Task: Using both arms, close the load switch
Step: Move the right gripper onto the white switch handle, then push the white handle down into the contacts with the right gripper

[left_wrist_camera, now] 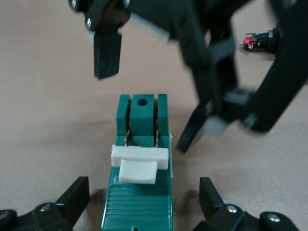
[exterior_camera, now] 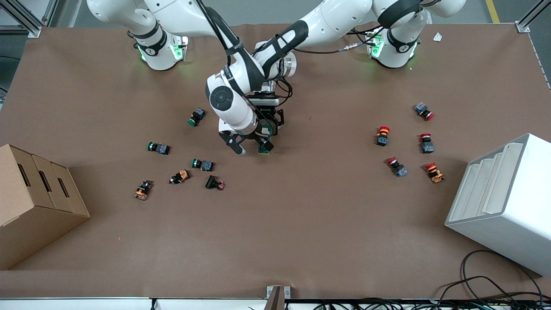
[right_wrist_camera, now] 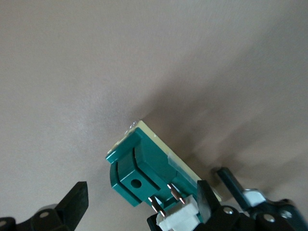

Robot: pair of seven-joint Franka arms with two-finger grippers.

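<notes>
The load switch (exterior_camera: 265,147) is a narrow dark-green block with a white lever (left_wrist_camera: 139,161), lying flat on the brown table at its middle. My left gripper (exterior_camera: 269,129) is open. In the left wrist view (left_wrist_camera: 143,199) its fingers (left_wrist_camera: 77,197) stand either side of the block with a gap on each side. My right gripper (exterior_camera: 252,142) is open over the same block. In the right wrist view (right_wrist_camera: 139,204) the switch (right_wrist_camera: 139,163) lies between its fingers, and one finger (right_wrist_camera: 207,202) is right beside the white lever (right_wrist_camera: 180,219). The right gripper's fingers (left_wrist_camera: 107,53) also show in the left wrist view.
Green (exterior_camera: 198,116), orange (exterior_camera: 180,176) and red (exterior_camera: 214,184) push buttons lie toward the right arm's end. Red-capped ones (exterior_camera: 382,135) lie toward the left arm's end. A cardboard box (exterior_camera: 34,202) and a white rack (exterior_camera: 503,193) stand at the table's ends.
</notes>
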